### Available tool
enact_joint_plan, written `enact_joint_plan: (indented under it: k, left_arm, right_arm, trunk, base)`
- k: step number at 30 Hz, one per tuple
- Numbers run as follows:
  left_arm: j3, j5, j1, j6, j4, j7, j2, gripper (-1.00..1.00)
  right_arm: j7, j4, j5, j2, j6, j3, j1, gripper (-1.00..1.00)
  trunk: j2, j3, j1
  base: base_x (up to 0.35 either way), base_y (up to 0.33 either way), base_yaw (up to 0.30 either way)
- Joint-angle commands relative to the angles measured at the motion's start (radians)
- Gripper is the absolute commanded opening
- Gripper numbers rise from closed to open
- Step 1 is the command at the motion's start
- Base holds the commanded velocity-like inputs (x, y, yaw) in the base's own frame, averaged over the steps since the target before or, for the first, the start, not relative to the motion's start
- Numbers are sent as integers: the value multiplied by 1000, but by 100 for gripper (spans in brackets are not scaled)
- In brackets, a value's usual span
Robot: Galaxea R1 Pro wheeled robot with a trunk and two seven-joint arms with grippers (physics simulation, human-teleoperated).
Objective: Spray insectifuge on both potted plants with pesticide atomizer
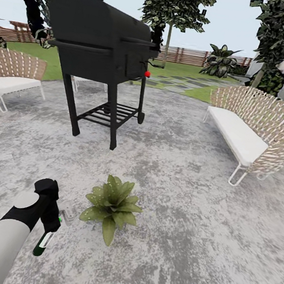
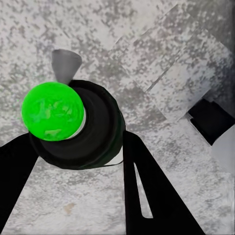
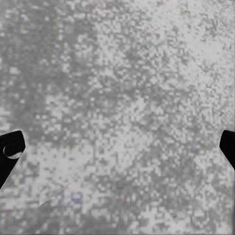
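While left fingers (image 2: 73,161) clamp the atomizer (image 1: 44,240), its label unreadable, right fingers (image 3: 10,147) gape wide

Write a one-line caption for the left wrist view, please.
Left gripper fingers clamp the dark pesticide atomizer, green top toward camera, above the grey stone patio.

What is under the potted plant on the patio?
Under the potted plant only the grey stone patio shows around its leaves. The leaves cover its pot, so the pot cannot be seen.
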Motion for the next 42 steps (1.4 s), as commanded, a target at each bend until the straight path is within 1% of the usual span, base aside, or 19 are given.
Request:
enact_joint_plan:
  k: [1,3,4,5,7,18,30,36,42]
  left_arm:
    - [2,-8,-1,11,-1,-9,1,-100]
    - [3,-9,-1,11,-1,-9,2,-100]
    - [11,-9,-1,10,-1,-9,1,-100]
    - [59,-10,-1,9,-1,-9,-1,-100]
    - [64,-11,-1,9,-1,-9,-1,-100]
    - [67,-9,-1,9,-1,-9,-1,-100]
    - [64,-11,-1,9,-1,-9,-6,-100]
    - [65,-11,-1,9,-1,-9,-5,-100]
    - [66,-11,-1,9,-1,-9,-5,-100]
  right_arm:
    - [5,-2,3,0,-5,-9,-1,100]
    - [5,-1,2,1,-5,-10,-1,100]
    - [5,0,3,2,-5,-9,-1,100]
    - [5,0,3,2,-5,-9,-1,100]
    - [5,0,3,3,-5,-9,-1,100]
    - [4,0,3,3,-5,-9,-1,100]
    - [4,1,4,3,-5,-9,-1,100]
    - [5,1,4,2,-5,-9,-1,100]
    - [4,1,3,3,-5,-9,-1,100]
  trunk:
    - [0,-1,0]
    - [0,-2,0]
    - [0,-3,0]
    - [0,-4,0]
    - [0,-6,0]
    - [0,-7,0]
    - [0,-7,0]
    - [0,-7,0]
    - [0,-7,0]
  base:
    - [0,-271,151]
    - [0,-271,73]
    - [0,-271,25]
    - [0,-271,3]
    - [0,-272,80]
    - [33,-278,265]
    - [207,-259,278]
    - [35,-302,81]
    - [27,-305,217]
